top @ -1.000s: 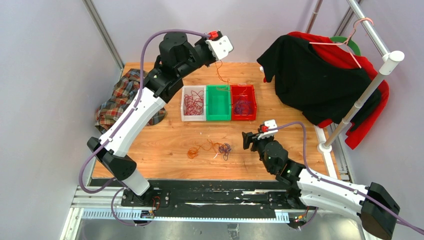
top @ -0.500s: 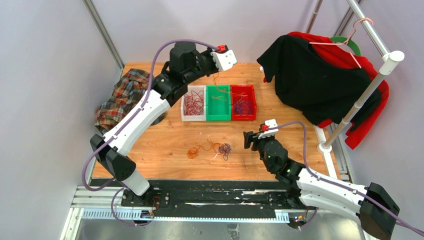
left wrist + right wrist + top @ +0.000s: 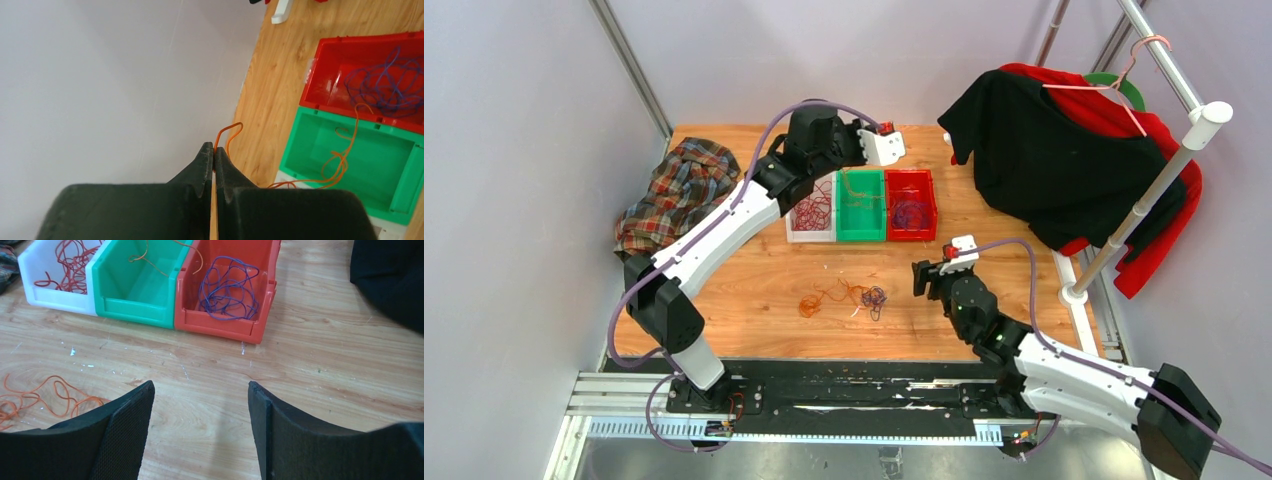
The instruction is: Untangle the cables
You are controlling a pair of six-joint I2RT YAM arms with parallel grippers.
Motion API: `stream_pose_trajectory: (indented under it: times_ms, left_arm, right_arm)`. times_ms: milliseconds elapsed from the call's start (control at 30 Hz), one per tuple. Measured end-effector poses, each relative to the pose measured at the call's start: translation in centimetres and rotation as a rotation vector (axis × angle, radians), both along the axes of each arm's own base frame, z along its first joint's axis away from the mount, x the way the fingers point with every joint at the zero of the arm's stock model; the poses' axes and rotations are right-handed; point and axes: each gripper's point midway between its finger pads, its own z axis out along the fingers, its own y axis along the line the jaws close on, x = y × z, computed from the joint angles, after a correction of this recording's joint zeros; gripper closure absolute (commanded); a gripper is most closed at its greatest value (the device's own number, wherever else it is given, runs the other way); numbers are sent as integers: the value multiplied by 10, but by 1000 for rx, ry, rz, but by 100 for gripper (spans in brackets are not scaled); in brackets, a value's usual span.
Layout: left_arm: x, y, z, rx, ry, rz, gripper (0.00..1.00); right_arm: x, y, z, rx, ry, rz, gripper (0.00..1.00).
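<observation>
Cable, thin orange wire, is pinched in the left fingers, apparently trailing down into the green plastic bin; right fingers are spread wide.

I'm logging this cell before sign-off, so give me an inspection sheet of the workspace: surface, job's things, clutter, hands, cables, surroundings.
Surface: wooden table, lightly scuffed, with three bins at the back.
Job's things: dark red cables in the white bin; purple cables in the red bin; orange cable trailing into the green bin; mixed tangle loose on the table.
Clutter: plaid cloth at the far left edge.
Hands: left hand shut on the orange cable, above the bins; right hand open, holding nothing, over bare table.
Cables: purple-grey arm leads loop along both arms.
Surroundings: pale walls; clothes rack with black and red garments at right.
</observation>
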Motion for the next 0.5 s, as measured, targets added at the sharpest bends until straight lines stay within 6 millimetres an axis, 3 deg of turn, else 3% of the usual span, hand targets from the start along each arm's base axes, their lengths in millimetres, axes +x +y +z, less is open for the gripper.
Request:
stream_pose_trajectory:
  times_ms: [233,500]
  left_arm:
    - [5,8,-19,74,-12,3,100]
    - [23,45,-11,1,17,85,100]
  right_arm:
    - [19,8,5,-10,31,10,31]
    - [41,15,4,-9,62,40,30]
